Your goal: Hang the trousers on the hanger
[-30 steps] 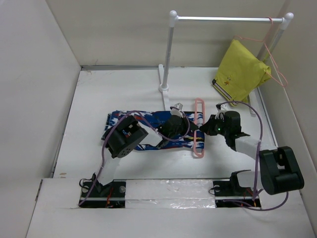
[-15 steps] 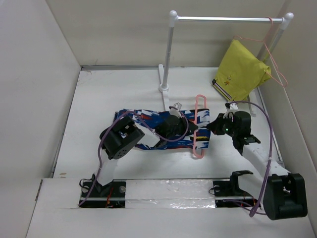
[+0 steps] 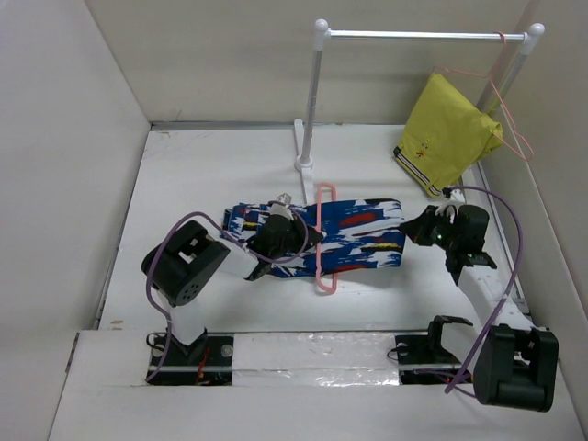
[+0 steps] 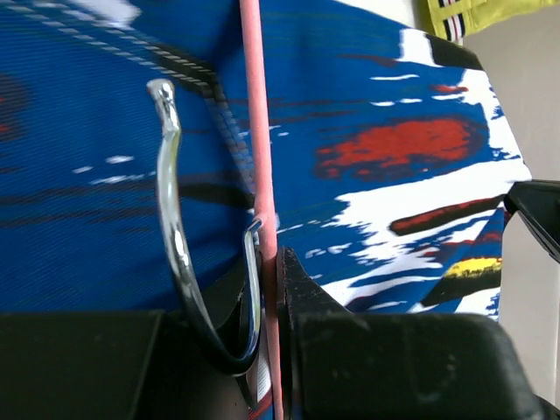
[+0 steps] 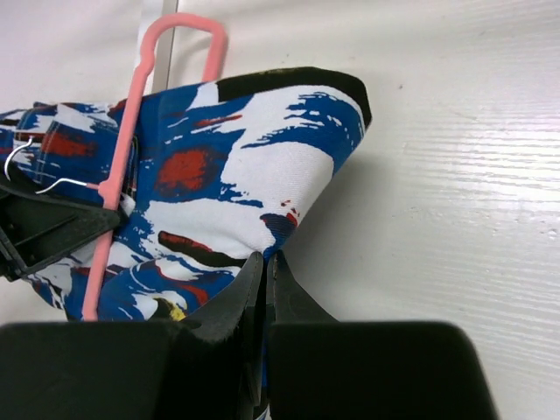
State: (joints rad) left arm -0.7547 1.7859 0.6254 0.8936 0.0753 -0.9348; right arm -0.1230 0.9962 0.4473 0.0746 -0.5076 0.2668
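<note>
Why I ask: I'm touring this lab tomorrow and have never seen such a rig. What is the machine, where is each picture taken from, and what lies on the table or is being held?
The machine is two robot arms bolted at the near edge of a white table. The wide picture comes from a fixed camera above and behind them. The two close-ups come from a camera on each wrist, looking along that arm's own tool. Patterned blue trousers lie flat on the table, with a thin pink hanger across them. The left tool is shut on the hanger's bar. The right tool pinches the edge of the trousers. At the back, a yellow garment hangs from a white rack.
</note>
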